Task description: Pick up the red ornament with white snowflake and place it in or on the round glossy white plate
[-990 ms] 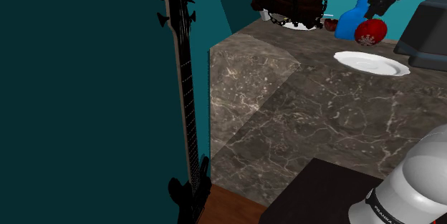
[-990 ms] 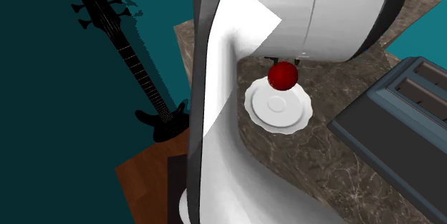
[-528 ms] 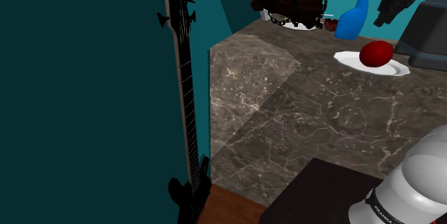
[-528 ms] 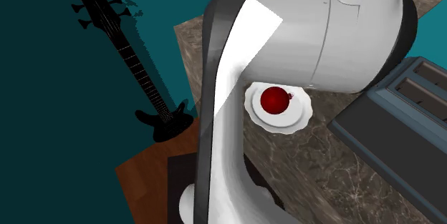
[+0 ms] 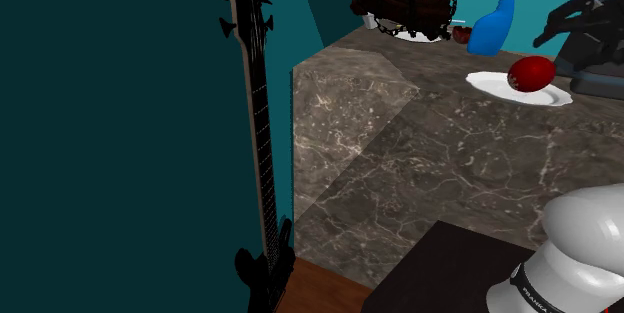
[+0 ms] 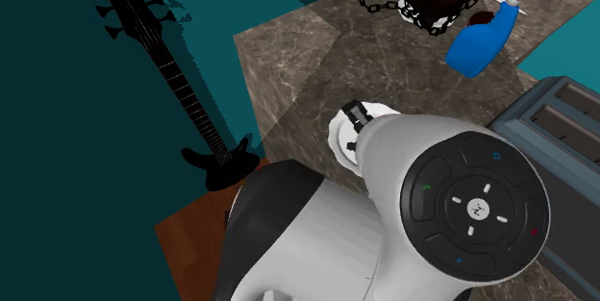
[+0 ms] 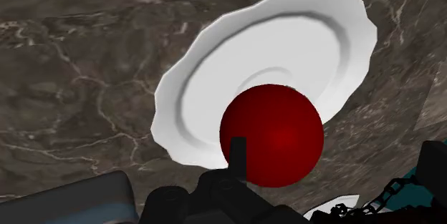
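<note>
Jaws spread wide and empty, gripper (image 5: 555,23) hovering clear of the red ornament (image 7: 271,135), ornament resting just below the jaws on the white plate (image 7: 301,36), brown marbled counter (image 5: 420,161) underneath.

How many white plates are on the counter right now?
2. One plate holds the ornament; a second white dish sits under the chained chest far down the counter, mostly hidden.

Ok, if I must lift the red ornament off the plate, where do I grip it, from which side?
Take the red ornament across the widest part of its round body, coming straight down from above. It rests on the shallow white plate, so its sides stand clear above the rim.
</note>
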